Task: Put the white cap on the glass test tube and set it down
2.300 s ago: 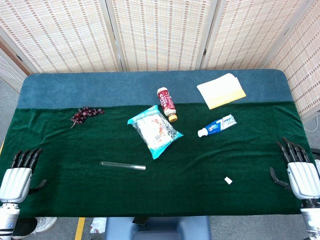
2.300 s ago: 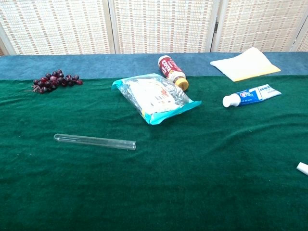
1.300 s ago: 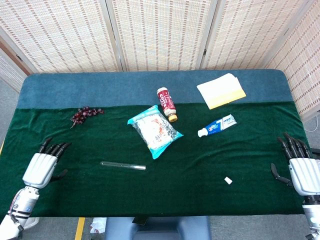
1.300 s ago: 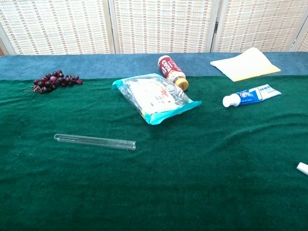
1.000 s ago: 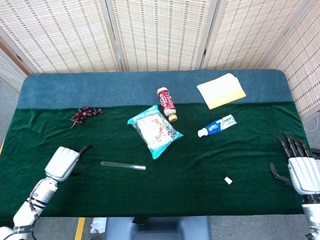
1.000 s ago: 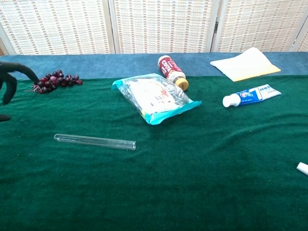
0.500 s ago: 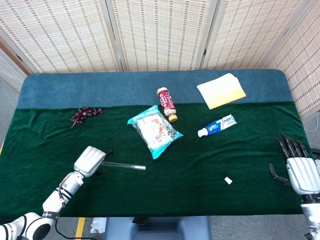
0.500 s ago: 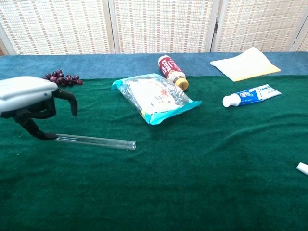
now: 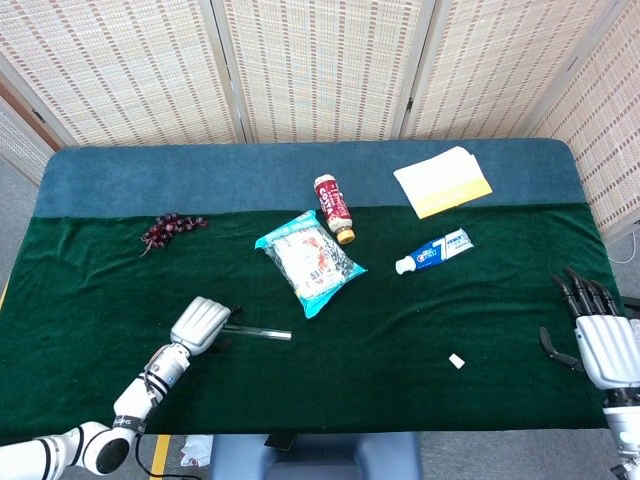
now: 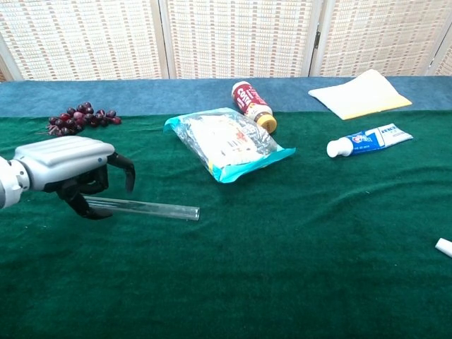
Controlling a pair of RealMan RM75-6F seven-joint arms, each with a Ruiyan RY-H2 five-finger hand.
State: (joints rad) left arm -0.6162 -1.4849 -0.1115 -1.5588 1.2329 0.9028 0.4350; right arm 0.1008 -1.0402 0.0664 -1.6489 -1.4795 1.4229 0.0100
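Left hand (image 10: pixel 70 169) sits over the closed end of the test tube (image 10: pixel 152 208), fingers curled down around it but not clamped; I read it as open, holding nothing. Tube lies flat on the green cloth (image 10: pixel 296 268), roughly 7 o'clock from the snack bag (image 10: pixel 229 145) in the head view, open end pointing toward 3 o'clock.

White cap (image 9: pixel 456 361) lies on the cloth well apart from the tube, at about 4 o'clock from the snack bag, near the right hand (image 9: pixel 600 340). Right hand is open, fingers straight and spread, at the table's 3 o'clock edge, touching nothing.

Other items: grapes (image 9: pixel 170 229) at 10 o'clock, bottle (image 9: pixel 333 208) lying just beyond the bag at 12, toothpaste (image 9: pixel 433 251) at 2 o'clock, folded paper (image 9: pixel 443 181) on the blue strip beyond it.
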